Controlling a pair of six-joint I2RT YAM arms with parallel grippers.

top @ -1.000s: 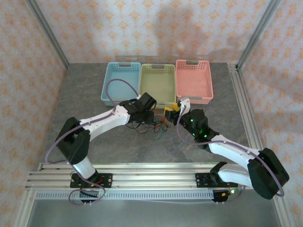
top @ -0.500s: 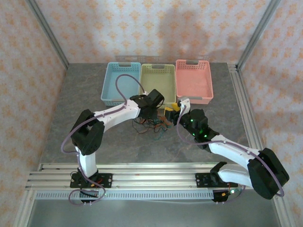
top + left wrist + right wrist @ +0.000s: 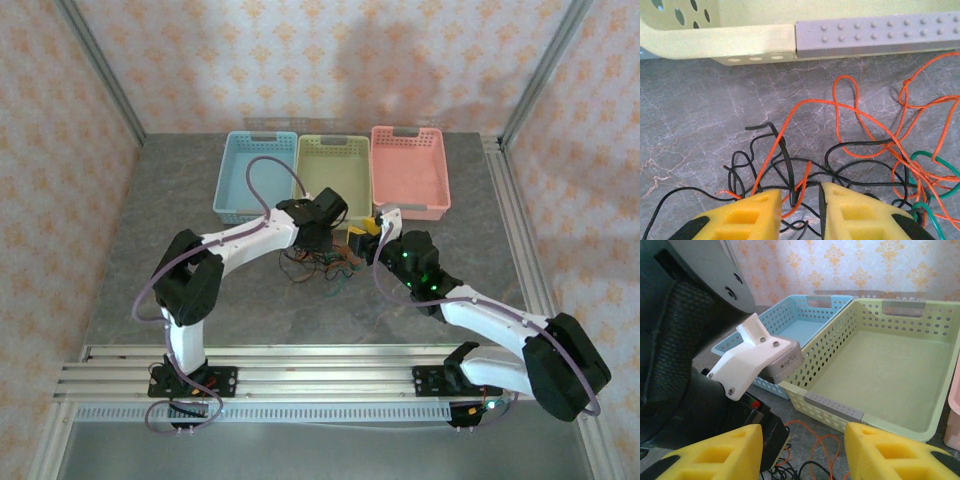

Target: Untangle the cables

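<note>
Cables (image 3: 855, 143) below narrowed left gripper (image 3: 800, 192), grip unclear; right gripper (image 3: 802, 440) released beside green basket (image 3: 835, 347).

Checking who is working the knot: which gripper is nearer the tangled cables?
Left. The left gripper hovers above the cables, strands lying below its fingers; the right gripper hangs beside the tangle, near the green basket.

Left tool (image 3: 800, 194) jaws narrowly apart; right tool (image 3: 803, 442) partly open
</note>
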